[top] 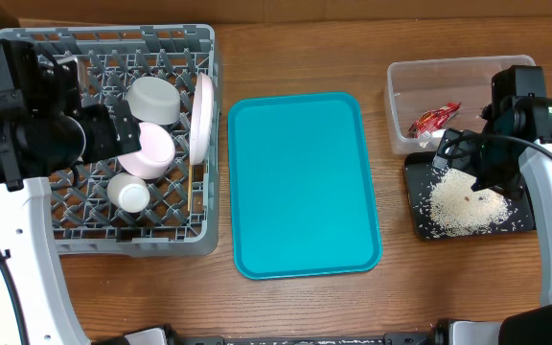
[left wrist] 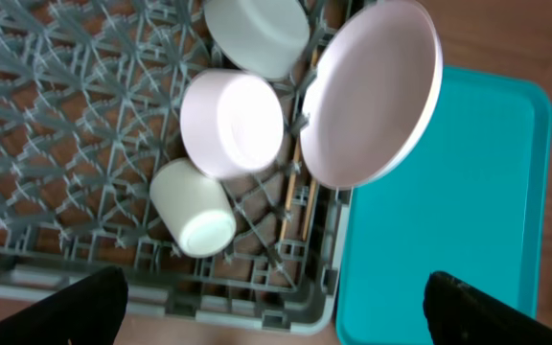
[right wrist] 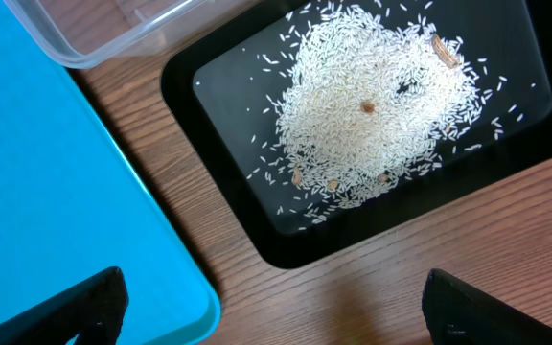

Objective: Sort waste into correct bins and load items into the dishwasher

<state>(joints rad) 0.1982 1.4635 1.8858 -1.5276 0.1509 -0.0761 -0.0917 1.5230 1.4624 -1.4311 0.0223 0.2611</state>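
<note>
step: sorting and loading looked finished | your left gripper [left wrist: 276,309] hung open, empty, over dish rack [top: 132,240] at teal tray's [top: 300,182] 9 o'clock; plate [top: 202,110], grey bowl [top: 153,99], pinkish bowl [top: 149,151], cup [top: 130,194], chopsticks [top: 192,192] inside | right gripper [right wrist: 276,309] open, empty, over rice [top: 463,203] in black tray [top: 415,172], 4 o'clock; wrapper [top: 433,119] in clear tub [top: 410,81], 2 o'clock | next: likely only retracting

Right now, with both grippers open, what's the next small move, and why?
Probably just lift both arms up and away. The wrapper lies in the clear tub, the rice sits on the black tray, and the plate, grey bowl, pinkish bowl, cup and chopsticks are in the rack. The left gripper and right gripper are open and hold nothing, so nothing seems left to sort.
</note>
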